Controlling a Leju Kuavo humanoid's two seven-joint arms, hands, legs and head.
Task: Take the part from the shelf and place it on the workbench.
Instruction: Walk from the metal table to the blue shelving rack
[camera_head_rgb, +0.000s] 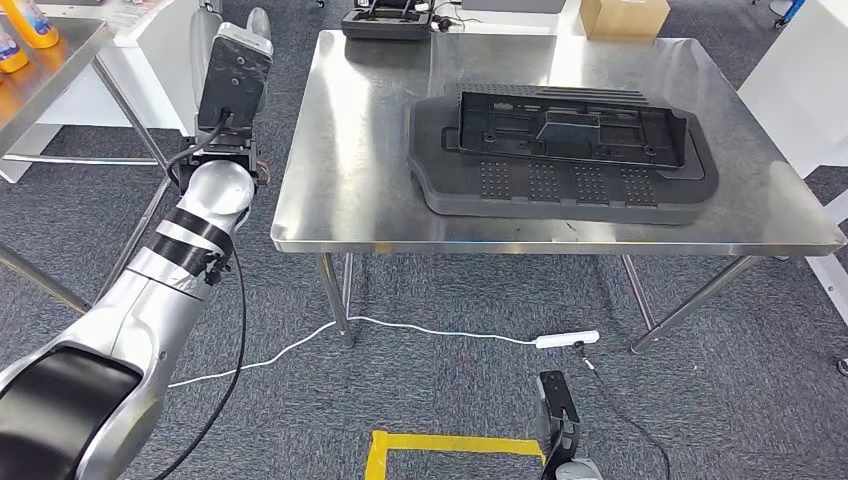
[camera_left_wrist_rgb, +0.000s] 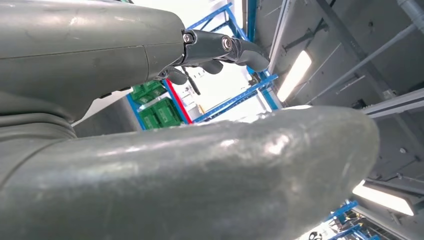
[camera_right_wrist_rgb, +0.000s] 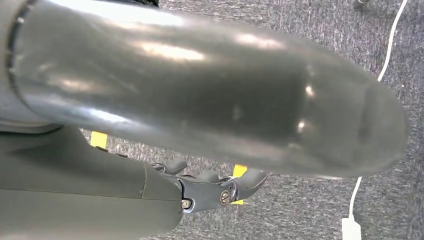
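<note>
The part (camera_head_rgb: 570, 125) lies on a mat (camera_head_rgb: 560, 185) on the workbench (camera_head_rgb: 350, 180). A power strip (camera_head_rgb: 567, 340) lies on the floor beneath. The left hand (camera_head_rgb: 235, 75) hangs left of the bench.

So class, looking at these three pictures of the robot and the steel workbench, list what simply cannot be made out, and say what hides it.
- Left hand, head view: seen from the back, fingers hidden by its own cover.
- Black part on the workbench: its far side is hidden by its own raised wall.
- Right hand, right wrist view: the thick thumb blocks most of the carpet below.
- Orange bottles, head view: cut off by the picture's edge.
</note>
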